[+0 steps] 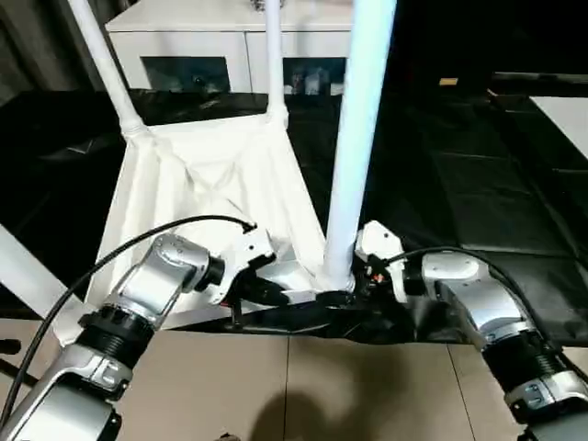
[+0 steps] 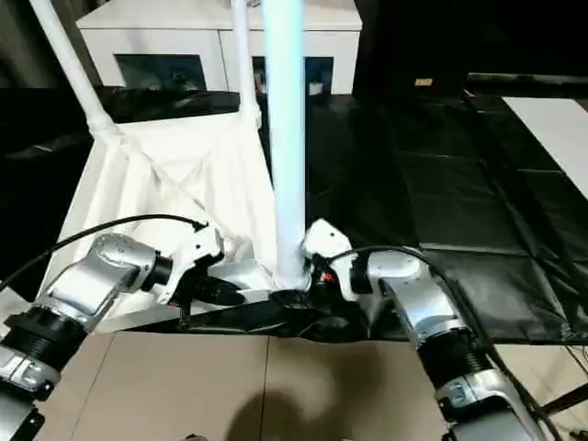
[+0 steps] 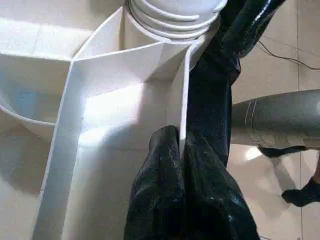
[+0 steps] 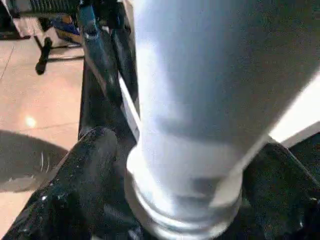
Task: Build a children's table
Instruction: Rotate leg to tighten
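So the left gripper [image 3: 181, 150] is pinched tight on the thin side wall of the top [image 1: 216, 175], holding it steady at the near edge of the black work table [image 1: 459, 165]. The right gripper [image 4: 185, 200] sits with its fingers spread wide on either side of the base of the near leg [image 1: 354, 138], close but I can't tell if they're actually gripping.

The top lies upside down, ribs showing, with other legs already standing at the far corners.

Looks like this leg is getting seated in its corner socket. The next move probably needs a firm twist or push down while the left keeps the top from sliding.
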### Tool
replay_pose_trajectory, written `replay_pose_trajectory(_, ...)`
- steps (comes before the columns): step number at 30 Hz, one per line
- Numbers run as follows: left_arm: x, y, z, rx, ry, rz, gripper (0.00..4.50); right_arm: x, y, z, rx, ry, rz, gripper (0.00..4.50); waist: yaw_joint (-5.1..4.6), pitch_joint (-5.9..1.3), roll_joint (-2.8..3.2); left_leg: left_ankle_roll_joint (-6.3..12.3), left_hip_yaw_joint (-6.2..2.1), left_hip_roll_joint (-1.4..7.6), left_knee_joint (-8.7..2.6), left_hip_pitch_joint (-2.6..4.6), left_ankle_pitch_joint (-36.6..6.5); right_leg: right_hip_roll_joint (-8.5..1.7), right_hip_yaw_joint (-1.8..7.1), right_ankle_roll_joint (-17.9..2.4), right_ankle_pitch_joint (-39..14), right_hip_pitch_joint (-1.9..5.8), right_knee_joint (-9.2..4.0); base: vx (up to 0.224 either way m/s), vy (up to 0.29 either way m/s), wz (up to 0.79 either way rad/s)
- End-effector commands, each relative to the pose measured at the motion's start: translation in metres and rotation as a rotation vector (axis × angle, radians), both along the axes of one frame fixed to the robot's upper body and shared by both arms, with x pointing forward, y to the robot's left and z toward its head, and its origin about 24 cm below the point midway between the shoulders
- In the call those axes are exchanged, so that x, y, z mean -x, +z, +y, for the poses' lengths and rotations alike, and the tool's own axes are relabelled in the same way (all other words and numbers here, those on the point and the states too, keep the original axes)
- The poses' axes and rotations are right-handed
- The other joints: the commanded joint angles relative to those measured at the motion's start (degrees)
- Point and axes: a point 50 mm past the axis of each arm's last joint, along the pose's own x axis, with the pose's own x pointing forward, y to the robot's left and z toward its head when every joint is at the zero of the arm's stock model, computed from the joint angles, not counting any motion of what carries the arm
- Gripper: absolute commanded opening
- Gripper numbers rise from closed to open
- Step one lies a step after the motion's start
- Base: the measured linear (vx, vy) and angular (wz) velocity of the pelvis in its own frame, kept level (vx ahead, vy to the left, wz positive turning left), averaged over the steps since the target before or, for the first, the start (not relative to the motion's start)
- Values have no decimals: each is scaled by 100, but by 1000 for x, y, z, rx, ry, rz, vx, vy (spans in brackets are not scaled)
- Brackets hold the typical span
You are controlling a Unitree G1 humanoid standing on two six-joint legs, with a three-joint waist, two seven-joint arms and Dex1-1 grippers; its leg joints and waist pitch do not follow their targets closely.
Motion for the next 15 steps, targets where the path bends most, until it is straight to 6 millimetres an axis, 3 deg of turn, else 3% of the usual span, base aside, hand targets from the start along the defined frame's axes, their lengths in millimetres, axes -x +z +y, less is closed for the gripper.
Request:
replay_pose_trajectory(1,3,5,-6,36,-56,22,0,0,0,-3,12,-1,0,356,-23,-413,-34,356,57,22,-402,85,-1194,-130,93,-1456,-944,323,-314,0,0,0)
replay_pose_trajectory(5,3,5,-6,37,-53,21,0,-1,-1,-3,14,-6,2,336,-28,-415,-28,374,59,21,-397,88,-1203,-128,89,-1472,-964,322,-318,0,0,0)
replay_pose_trajectory(7,3,5,-6,37,-52,21,0,0,-2,-3,25,-3,-1,305,-30,-411,-27,364,58,24,-402,93,-1252,-124,87,-1466,-1019,318,-321,0,0,0)
replay_pose_trajectory(15,1,7,-5,36,-44,15,0,-1,-3,-1,22,-1,2,274,-27,-417,-28,358,54,24,-399,91,-1231,-124,86,-1468,-988,323,-315,0,0,0)
